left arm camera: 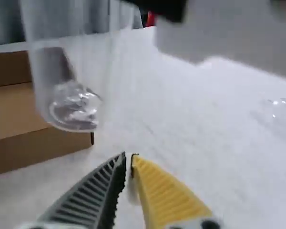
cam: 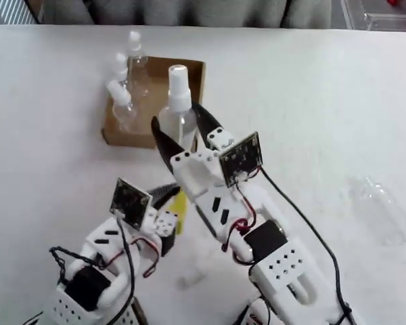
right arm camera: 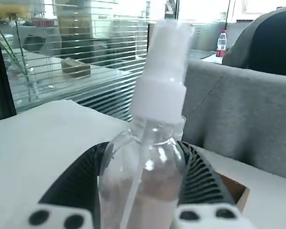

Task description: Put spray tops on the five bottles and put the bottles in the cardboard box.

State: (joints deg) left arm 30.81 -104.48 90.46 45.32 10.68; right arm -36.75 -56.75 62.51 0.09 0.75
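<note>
1. The right pincer (cam: 176, 116) pinches a bottle (cam: 178, 112) around its body. Its two black fingers (right arm camera: 74, 183) press against opposite sides just below the shoulder.
2. The bottle is clear plastic with a round body and a short neck. It stands upright in the grip.
3. A white spray top (right arm camera: 163, 71) sits on the bottle's neck, and a thin tube runs down from it inside the clear body.
4. In the high view the held bottle is over the near right part of the cardboard box (cam: 111, 132). In the left wrist view its rounded base (left arm camera: 72, 109) hangs in the air above the level of the table, just beside the box's brown wall (left arm camera: 33, 148).
5. Three other bottles (cam: 124, 108), each with a white spray top, lean together in the far left part of the box.
6. A bare bottle (cam: 379, 203) with no spray top lies on its side on the white table (cam: 311, 101), well apart from the box on the right.
7. The left pincer (left arm camera: 129, 160) is low over the table, near the box and beside the right arm. Its grey and yellow fingers are pressed together at the tips.
</note>
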